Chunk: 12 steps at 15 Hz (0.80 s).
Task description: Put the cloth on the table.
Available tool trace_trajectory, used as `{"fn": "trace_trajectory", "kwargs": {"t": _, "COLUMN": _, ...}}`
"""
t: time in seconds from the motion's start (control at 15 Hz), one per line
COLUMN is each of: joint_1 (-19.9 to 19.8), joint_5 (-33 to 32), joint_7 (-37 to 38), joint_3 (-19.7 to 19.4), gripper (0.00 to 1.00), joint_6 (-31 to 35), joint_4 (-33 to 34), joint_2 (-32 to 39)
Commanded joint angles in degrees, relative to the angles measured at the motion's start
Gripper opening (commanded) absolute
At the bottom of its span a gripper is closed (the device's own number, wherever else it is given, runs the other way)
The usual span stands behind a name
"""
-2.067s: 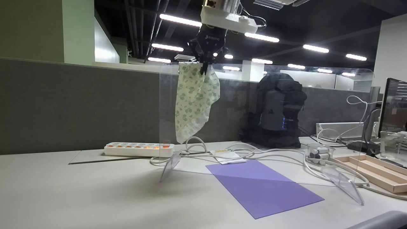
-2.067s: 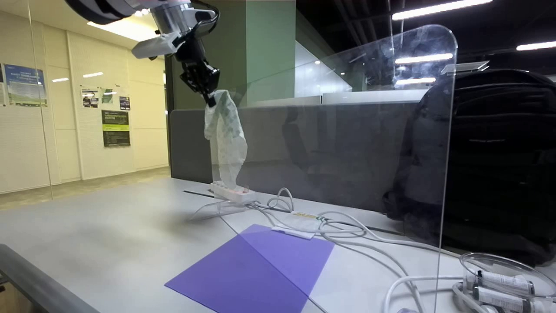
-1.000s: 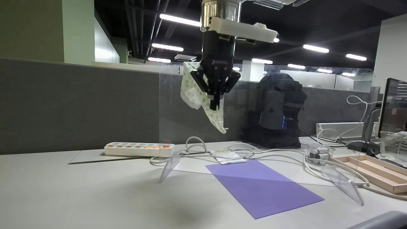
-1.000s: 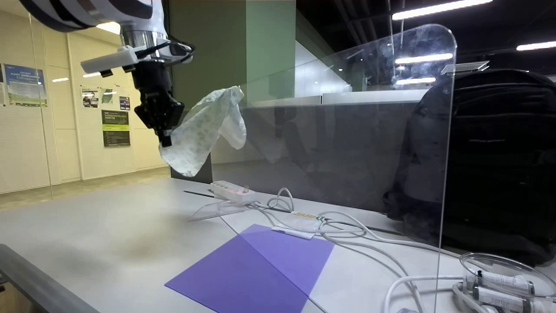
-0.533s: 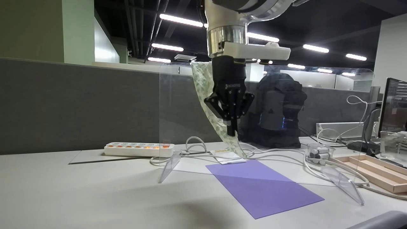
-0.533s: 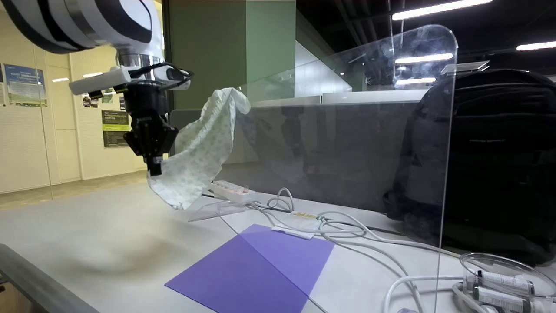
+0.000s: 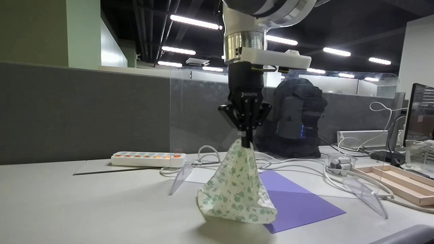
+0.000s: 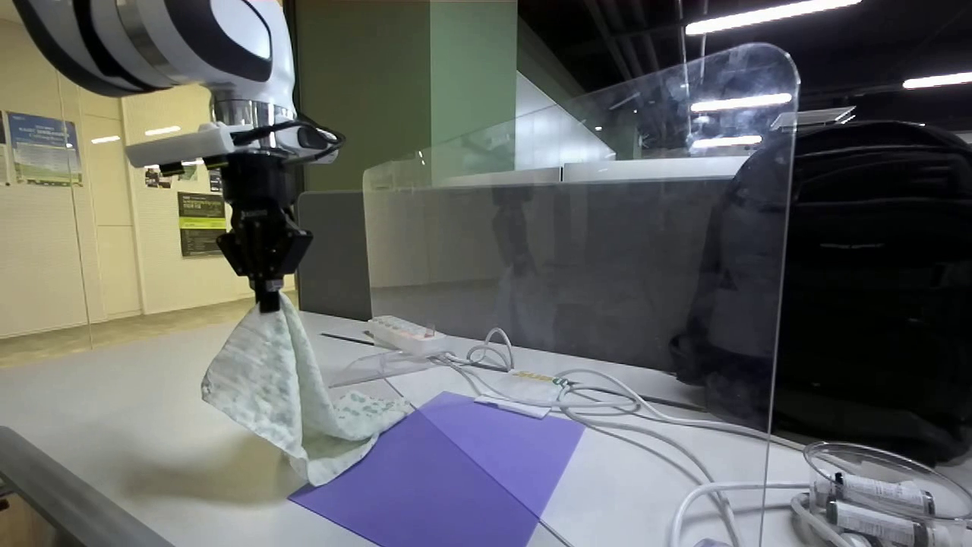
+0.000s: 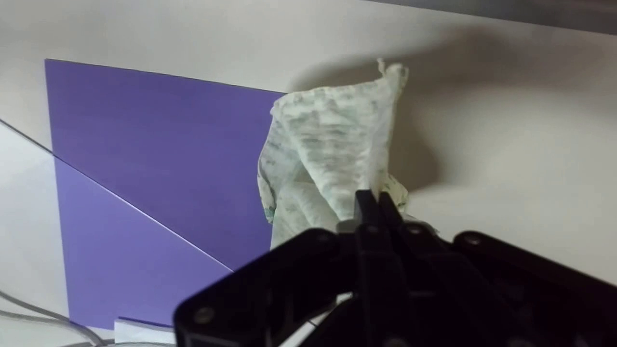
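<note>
The cloth [image 7: 234,189] is pale cream-green with a green pattern. My gripper [image 7: 247,144] points down and is shut on its upper end. The cloth hangs below the fingertips in an exterior view [image 8: 266,372], its lower folds spread at the left edge of the purple sheet. Its lower edge is at or just above the table [image 7: 101,210]; I cannot tell whether it touches. In the wrist view the cloth [image 9: 337,130] passes between the closed fingers of the gripper [image 9: 378,195], and one corner sticks out past them.
A flat purple sheet [image 7: 301,206] lies beside the cloth. A clear upright panel [image 8: 607,251] on clear feet stands behind the gripper. A white power strip [image 7: 147,159], cables [image 8: 661,441], a black backpack [image 7: 298,118] and a wooden tray [image 7: 400,183] are around it.
My gripper has come down and away from the panel, pulling the cloth. The cloth's far end, draped on the panel's top edge half a second ago, has dropped toward the table.
</note>
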Motion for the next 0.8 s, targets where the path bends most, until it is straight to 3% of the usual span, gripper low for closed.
{"fn": "trace_trajectory", "kwargs": {"t": 0.0, "joint_1": 0.62, "joint_5": -0.16, "joint_7": 0.1, "joint_3": -0.62, "gripper": 0.02, "joint_6": -0.08, "joint_4": 0.05, "joint_2": 0.0}}
{"fn": "trace_trajectory", "kwargs": {"t": 0.27, "joint_1": 0.47, "joint_5": -0.43, "joint_7": 0.36, "joint_3": -0.65, "gripper": 0.0, "joint_6": -0.26, "joint_4": 0.12, "joint_2": 0.19}}
{"fn": "trace_trajectory", "kwargs": {"t": 0.33, "joint_1": 0.43, "joint_5": -0.31, "joint_7": 0.31, "joint_3": -0.74, "gripper": 0.27, "joint_6": -0.27, "joint_4": 0.17, "joint_2": 0.36}}
{"fn": "trace_trajectory", "kwargs": {"t": 0.47, "joint_1": 0.27, "joint_5": -0.07, "joint_7": 0.59, "joint_3": -0.98, "gripper": 0.34, "joint_6": -0.09, "joint_4": 0.25, "joint_2": 0.57}}
{"fn": "trace_trajectory", "kwargs": {"t": 0.73, "joint_1": -0.14, "joint_5": -0.51, "joint_7": 1.43, "joint_3": -1.44, "gripper": 0.62, "joint_6": 0.92, "joint_4": 0.21, "joint_2": 0.45}}
